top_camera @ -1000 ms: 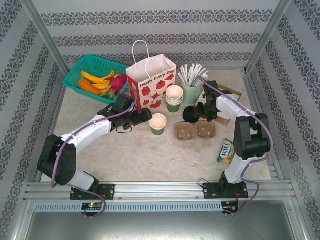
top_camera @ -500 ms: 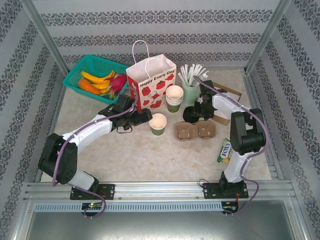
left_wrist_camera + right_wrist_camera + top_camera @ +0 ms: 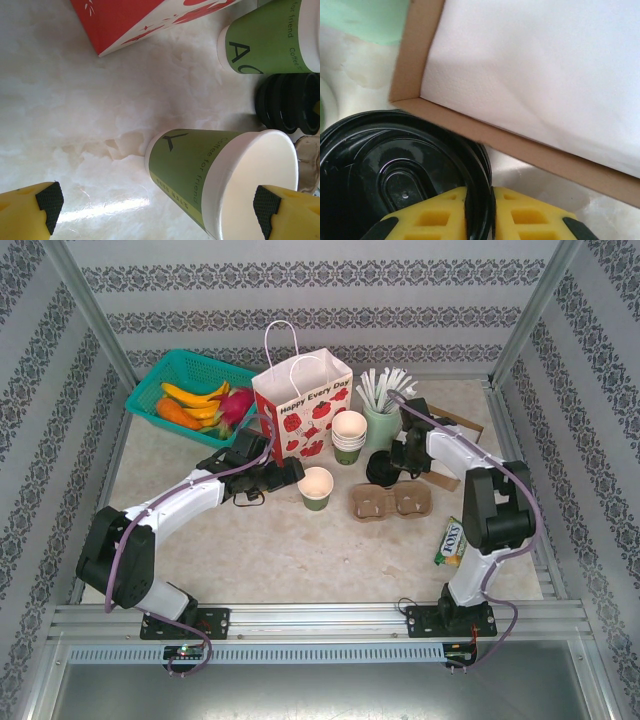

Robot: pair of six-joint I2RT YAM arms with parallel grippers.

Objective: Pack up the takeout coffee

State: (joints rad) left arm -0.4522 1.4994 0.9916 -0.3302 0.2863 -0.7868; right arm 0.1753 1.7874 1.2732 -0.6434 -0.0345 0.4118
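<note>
Marbled beige table (image 3: 250,540): red-and-white strawberry paper bag (image 3: 303,418) behind left jaws, brown moulded-pulp two-cup carrier (image 3: 390,502) just right of small dark green paper cup (image 3: 316,487). Cup stands just beyond spread left jaws; right jaws clamp black plastic lid (image 3: 395,170) at its rim.

cup (image 3: 316,487) left of carrier tray (image 3: 390,502), bag (image 3: 303,410) behind cup, lids (image 3: 379,469) behind carrier tray

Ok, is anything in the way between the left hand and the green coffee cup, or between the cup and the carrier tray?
Nothing visible. The left hand is open with the green coffee cup just beyond its fingers, and just bare table separates the cup from the brown carrier tray to its right.
</note>
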